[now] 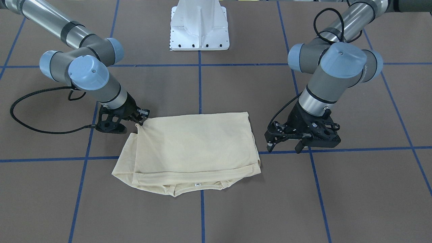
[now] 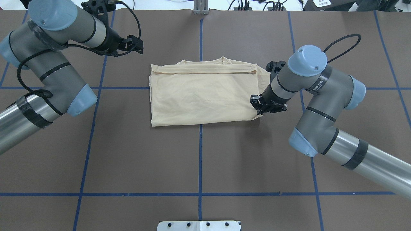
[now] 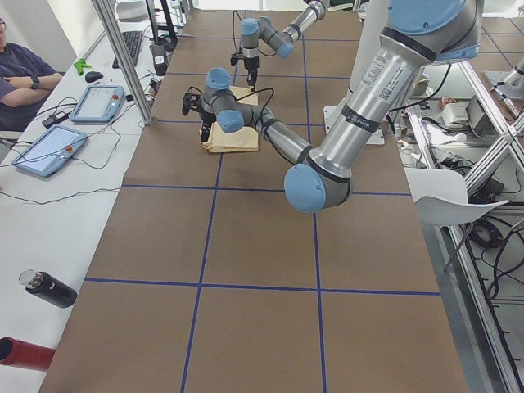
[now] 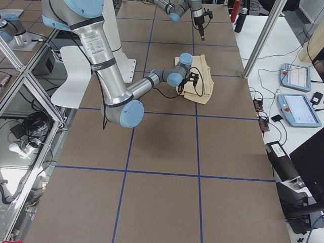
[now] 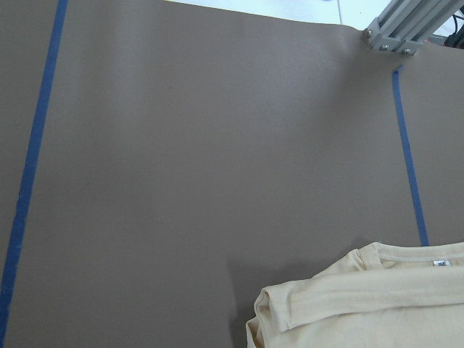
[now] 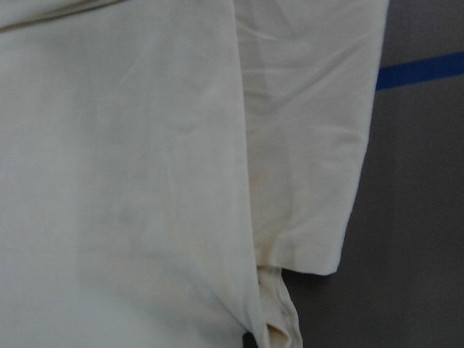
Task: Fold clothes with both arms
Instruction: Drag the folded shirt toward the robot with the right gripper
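**A:** Start at the right gripper (image 1: pixel 141 120). What's it got?

**B:** It's down low at the shirt's corner nearest the robot on its right side, fingers pinched together on the cloth. The fabric peaks up to a little point where they bite.

**A:** And the right wrist camera?

**B:** Almost wall-to-wall cream cloth, one layer over another, with a folded edge running down the middle of the view.

**A:** Over to the left gripper (image 1: pixel 284 148).

**B:** Fingers spread, nothing between them. From the front it hangs just off the shirt's other side, clear of the fabric. Its wrist camera looks down on bare table, with the collar end of the shirt in the bottom right corner.

**A:** Now the shirt (image 1: pixel 194 145) itself.

**B:** Pale cream-yellow, thin, folded into a rough rectangle with a plain side up, and lightly creased. The neckline sits at the edge farthest from the robot, with the small white neck label (image 1: pixel 197 184) showing there. A lower layer pokes out on the robot's right, beyond the top fold.

**A:** Where on the table (image 1: pixel 236 209)?

**B:** Middle of the brown surface, across the central line of the blue tape lines (image 1: pixel 201 216), with the right arm (image 1: pixel 84 71) and the left arm (image 1: pixel 337 67) bent in from either side
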`<state>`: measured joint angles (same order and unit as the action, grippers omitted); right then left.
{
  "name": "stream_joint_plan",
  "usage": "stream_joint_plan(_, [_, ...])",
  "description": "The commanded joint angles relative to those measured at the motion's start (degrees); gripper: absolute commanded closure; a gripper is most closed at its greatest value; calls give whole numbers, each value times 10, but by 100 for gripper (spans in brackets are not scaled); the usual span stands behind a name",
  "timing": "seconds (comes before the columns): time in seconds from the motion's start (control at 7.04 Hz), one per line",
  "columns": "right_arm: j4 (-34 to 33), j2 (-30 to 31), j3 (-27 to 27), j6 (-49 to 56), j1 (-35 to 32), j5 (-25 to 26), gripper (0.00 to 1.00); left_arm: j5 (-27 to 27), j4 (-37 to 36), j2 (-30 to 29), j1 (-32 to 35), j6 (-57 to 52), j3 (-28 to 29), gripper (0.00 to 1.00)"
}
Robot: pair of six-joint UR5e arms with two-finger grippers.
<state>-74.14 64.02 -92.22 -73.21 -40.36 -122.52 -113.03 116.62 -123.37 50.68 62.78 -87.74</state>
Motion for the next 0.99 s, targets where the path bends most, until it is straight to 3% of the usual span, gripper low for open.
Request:
stream_joint_plan(0.0, [-127,26,-116,0,18,-17,100,0,-5,3,0,0,-9,1])
stream_joint_plan(0.14, [-216,25,-168,0,42,-25,100,0,-18,3,0,0,-22,1])
stream_joint_plan(0.43, [-329,56,-248,0,99,-30,100,0,-33,8,-1,0,-38,1])
stream_joint_plan(0.85, [-428,84,-278,-19,192,-37,100,2,-32,16,-1,-2,-38,1])
